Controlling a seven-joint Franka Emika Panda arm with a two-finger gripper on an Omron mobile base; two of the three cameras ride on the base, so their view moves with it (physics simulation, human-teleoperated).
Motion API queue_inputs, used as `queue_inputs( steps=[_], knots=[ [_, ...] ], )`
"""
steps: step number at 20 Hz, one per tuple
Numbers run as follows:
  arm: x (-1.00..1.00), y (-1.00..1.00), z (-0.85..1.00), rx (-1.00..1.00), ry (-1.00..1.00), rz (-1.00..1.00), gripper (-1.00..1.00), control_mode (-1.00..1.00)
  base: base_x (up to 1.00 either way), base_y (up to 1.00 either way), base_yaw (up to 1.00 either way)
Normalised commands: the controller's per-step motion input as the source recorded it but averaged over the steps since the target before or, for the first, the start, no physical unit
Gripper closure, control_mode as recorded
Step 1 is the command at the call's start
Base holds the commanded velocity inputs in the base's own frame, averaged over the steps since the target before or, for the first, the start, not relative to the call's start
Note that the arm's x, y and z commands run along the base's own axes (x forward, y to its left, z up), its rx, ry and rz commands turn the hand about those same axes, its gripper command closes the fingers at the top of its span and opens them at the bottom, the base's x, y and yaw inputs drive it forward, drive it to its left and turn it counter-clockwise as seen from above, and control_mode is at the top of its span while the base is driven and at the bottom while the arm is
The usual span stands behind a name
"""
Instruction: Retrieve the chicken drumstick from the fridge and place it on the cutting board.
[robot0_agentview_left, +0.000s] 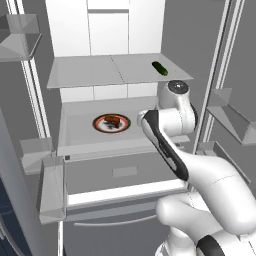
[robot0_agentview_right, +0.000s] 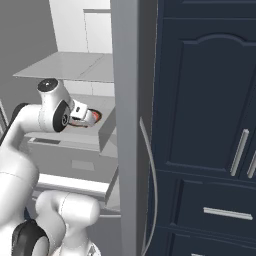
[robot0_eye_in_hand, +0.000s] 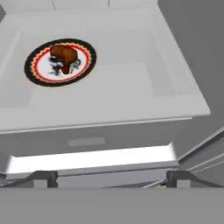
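Hand view: the fridge (robot0_eye_in_hand: 131, 87) stands open, its shelf carrying a plate (robot0_eye_in_hand: 60, 62) near the back left corner, the chicken drumstick (robot0_eye_in_hand: 64, 56) on it. The gripper (robot0_eye_in_hand: 112, 178), fingers spread and empty, hangs outside; reaching in, it might clip the shelf edge or nudge the plate.

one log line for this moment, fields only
phase: reaching into fridge | gripper: open, empty | chicken drumstick: on plate, lower shelf | green vegetable: upper shelf
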Motion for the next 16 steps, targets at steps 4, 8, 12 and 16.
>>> queue_inputs(
  steps=[4, 8, 12, 16],
  knots=[
    [0.23, 0.28, -0.03, 0.0, -0.05, 0.0, -1.0, -1.0, 0.0, 0.0, 0.0],
    [0.22, 0.21, -0.05, 0.0, -0.03, 0.0, -1.0, -1.0, 0.0, 0.0, 0.0],
    [0.13, 0.07, -0.07, 0.01, -0.01, 0.0, -1.0, -1.0, 0.0, 0.0, 0.0],
    [0.21, 0.2, -0.12, 0.05, -0.02, 0.0, -1.0, -1.0, 0.0, 0.0, 0.0]
  ],
)
